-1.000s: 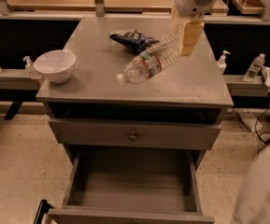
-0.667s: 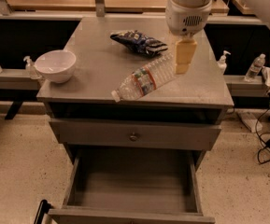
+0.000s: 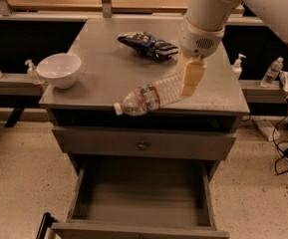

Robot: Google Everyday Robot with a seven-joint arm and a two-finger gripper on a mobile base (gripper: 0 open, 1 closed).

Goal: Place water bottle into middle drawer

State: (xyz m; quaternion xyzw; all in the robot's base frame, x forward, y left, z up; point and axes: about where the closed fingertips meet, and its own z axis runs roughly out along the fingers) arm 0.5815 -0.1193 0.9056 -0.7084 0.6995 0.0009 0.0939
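So the gripper (image 3: 190,85) hangs over the front right part of the bench (image 3: 103,66), closed on the fat end of the water bottle (image 3: 148,97). Only one pale finger shows from this angle, so I'm guessing the other one sits behind the bottle. The bottle is off the bench surface as far as I can tell. It slants down, with its white cap poking out past the bench's front edge.

Below the bench front, the middle drawer (image 3: 143,195) is pulled out wide with a bare tray inside. The closed drawer front with the knob (image 3: 142,146) sits between it and the bench top. A white bowl (image 3: 59,68) sits at the bench's left edge, and a dark snack bag (image 3: 148,44) lies toward the back.

What worries me:
- **End grip:** holding a long ribbed bottle at one end is sketchy, since the weight hangs way out and it could pivot or slip free.
- **Path down:** the bottle has to come forward past the bench lip and then go down. If it drops too early, the cap hits the knobbed front or the drawer rim.
- **Release height:** let go too high and the bottle bounces or rolls right out onto the floor.
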